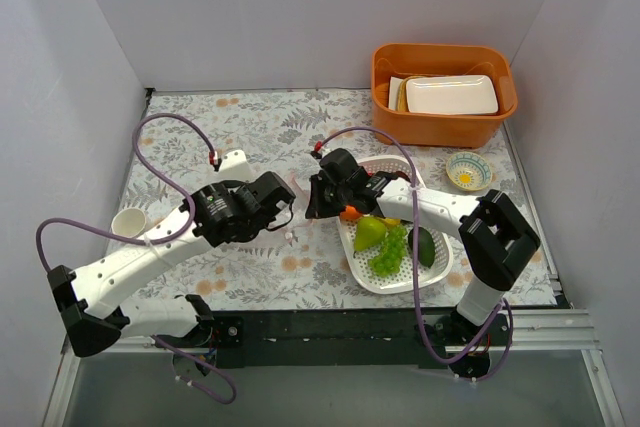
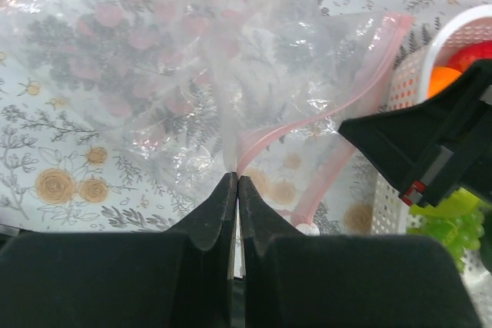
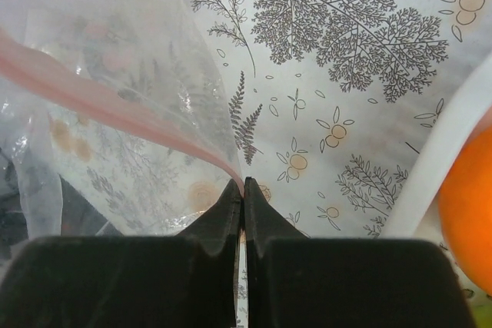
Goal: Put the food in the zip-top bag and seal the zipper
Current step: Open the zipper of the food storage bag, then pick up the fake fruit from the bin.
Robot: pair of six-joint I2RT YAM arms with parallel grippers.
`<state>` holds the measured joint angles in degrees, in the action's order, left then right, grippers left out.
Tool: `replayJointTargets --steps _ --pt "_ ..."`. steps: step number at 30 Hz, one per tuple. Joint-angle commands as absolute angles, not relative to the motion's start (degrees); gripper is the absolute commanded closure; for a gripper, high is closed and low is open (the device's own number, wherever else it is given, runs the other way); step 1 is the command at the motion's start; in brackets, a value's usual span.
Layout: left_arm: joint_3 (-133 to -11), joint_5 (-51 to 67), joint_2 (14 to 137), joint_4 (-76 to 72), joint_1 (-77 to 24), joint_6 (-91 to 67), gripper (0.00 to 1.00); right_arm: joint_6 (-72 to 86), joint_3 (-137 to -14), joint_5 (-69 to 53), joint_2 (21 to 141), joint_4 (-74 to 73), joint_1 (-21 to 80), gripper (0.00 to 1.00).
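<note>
The clear zip-top bag [image 2: 154,59] hangs crumpled between my two grippers, its mouth edged by the pink zipper [image 2: 361,82]. My left gripper [image 2: 237,177] is shut on the bag's edge at the pink strip; in the top view it [image 1: 288,201] sits left of centre. My right gripper [image 3: 243,182] is shut on the zipper strip [image 3: 115,105]; from above it [image 1: 313,199] faces the left one closely. The food lies in the white basket [image 1: 425,282]: an orange [image 1: 350,214], a green pear [image 1: 368,233], green grapes [image 1: 390,252] and a dark avocado [image 1: 423,247]. A red apple [image 2: 470,55] shows in the left wrist view.
An orange bin [image 1: 443,122] holding a white tray stands at the back right. A small patterned bowl [image 1: 467,170] sits beside the basket. A white cup [image 1: 130,222] stands at the left. White walls enclose the flowered tablecloth.
</note>
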<state>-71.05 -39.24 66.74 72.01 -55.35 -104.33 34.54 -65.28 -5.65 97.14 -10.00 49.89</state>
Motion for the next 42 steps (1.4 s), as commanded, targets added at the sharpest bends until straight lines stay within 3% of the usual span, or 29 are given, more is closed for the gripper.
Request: replayJointTargets --steps 1,7,11,13,17,30,42 --pt "-72.9 -45.8 69.1 78.6 -54.8 -109.8 1.00 34.7 -67.2 -5.1 96.3 -10.5 50.4 0.96" --pt "-72.5 -47.3 68.9 79.1 -54.3 -112.6 1.00 34.8 -67.8 -3.5 97.3 -13.0 50.4 0.96" --pt "-70.3 -45.2 67.2 73.9 -54.3 -108.7 1.00 32.7 -68.0 -5.8 95.3 -11.1 50.4 0.85" --pt "-68.0 -42.7 66.7 69.4 -54.2 -106.1 1.00 32.0 -68.1 -4.9 92.8 -10.7 50.4 0.74" --pt "-65.2 -40.1 67.2 65.3 -54.2 -105.6 1.00 31.0 -68.6 -2.0 88.0 -12.0 50.4 0.40" --pt "-63.6 -36.5 70.1 58.2 -54.2 -101.8 1.00 39.0 -57.7 15.4 69.9 -33.7 50.4 0.37" --pt "-63.5 -34.5 70.8 55.5 -54.2 -98.9 1.00 46.7 -48.5 21.2 64.9 -45.4 50.4 0.36"
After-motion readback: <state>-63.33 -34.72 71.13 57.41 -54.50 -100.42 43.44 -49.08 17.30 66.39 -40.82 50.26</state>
